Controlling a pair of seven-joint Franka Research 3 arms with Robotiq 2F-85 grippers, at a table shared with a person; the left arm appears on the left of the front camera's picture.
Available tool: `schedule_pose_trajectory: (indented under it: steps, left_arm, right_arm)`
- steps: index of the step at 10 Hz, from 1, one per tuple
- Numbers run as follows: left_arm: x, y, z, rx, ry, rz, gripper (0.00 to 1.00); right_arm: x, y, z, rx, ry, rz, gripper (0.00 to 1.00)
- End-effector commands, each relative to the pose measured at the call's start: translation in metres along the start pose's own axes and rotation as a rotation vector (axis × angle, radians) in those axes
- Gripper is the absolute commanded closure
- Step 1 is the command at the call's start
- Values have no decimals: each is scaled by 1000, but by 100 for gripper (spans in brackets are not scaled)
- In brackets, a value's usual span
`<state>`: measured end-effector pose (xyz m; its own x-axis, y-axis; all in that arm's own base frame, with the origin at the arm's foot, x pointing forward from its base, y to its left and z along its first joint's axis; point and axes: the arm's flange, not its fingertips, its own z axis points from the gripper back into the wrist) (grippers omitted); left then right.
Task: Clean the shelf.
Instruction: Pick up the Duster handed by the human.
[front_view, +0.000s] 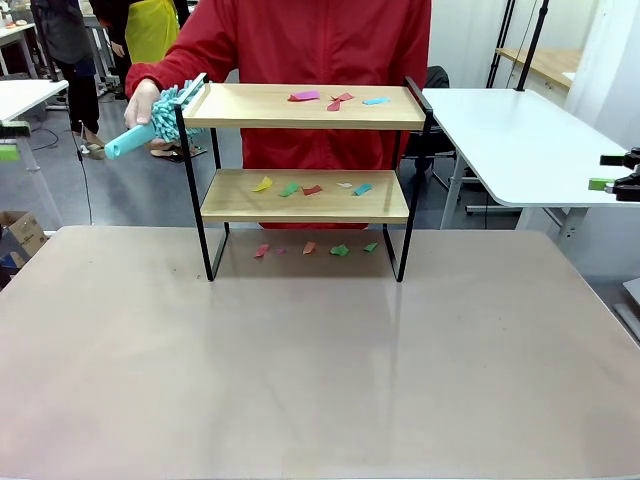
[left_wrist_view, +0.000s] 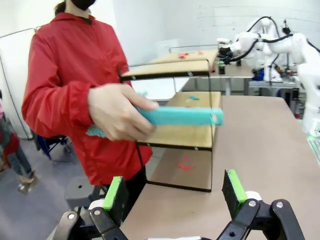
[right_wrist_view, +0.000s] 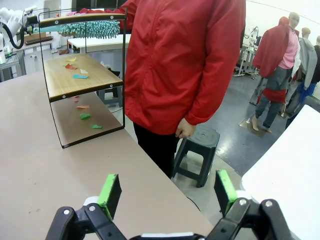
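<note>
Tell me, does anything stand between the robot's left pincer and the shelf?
Yes. The person's hand, holding a teal duster, is at the near end of the shelf, by the top board, ahead of the open left pincer. Lower down, nothing visible blocks the way.

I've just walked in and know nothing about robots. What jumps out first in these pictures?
A person in a red jacket stands behind the table, holding a fluffy teal duster at the left end of the shelf, by its top board. Bright paper scraps lie on both boards and on the table beneath. Close to the cameras, the left gripper and right gripper stand open, holding nothing.
</note>
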<state>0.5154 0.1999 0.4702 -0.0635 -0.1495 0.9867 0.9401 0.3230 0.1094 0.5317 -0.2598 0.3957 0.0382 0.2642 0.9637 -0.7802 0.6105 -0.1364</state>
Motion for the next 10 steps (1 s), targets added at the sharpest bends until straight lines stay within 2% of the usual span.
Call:
schedule_pose_trajectory:
  steps: [1, 2, 3, 4, 5, 6, 10]
  left_arm:
    - [60, -18, -17, 113, 77, 97, 0]
    - [85, -22, -26, 188, 129, 144, 0]
    - [110, -28, -40, 276, 228, 199, 0]
    - [130, -37, -53, 337, 304, 195, 0]
    - [149, -51, -67, 372, 377, 244, 0]
    - [172, -72, -88, 419, 413, 191, 0]
    - [213, -113, -136, 561, 577, 198, 0]
  right_arm:
    - [6, -1, -1, -2, 13, -15, 0]
    - [6, -1, -1, -2, 13, -15, 0]
    - [6, -1, -1, -2, 13, -15, 0]
    - [6, -1, -1, -2, 13, -15, 0]
    - [6, -1, -1, -2, 13, -15, 0]
    - [6, -1, -1, -2, 13, -15, 0]
    - [6, -1, -1, -2, 13, -15, 0]
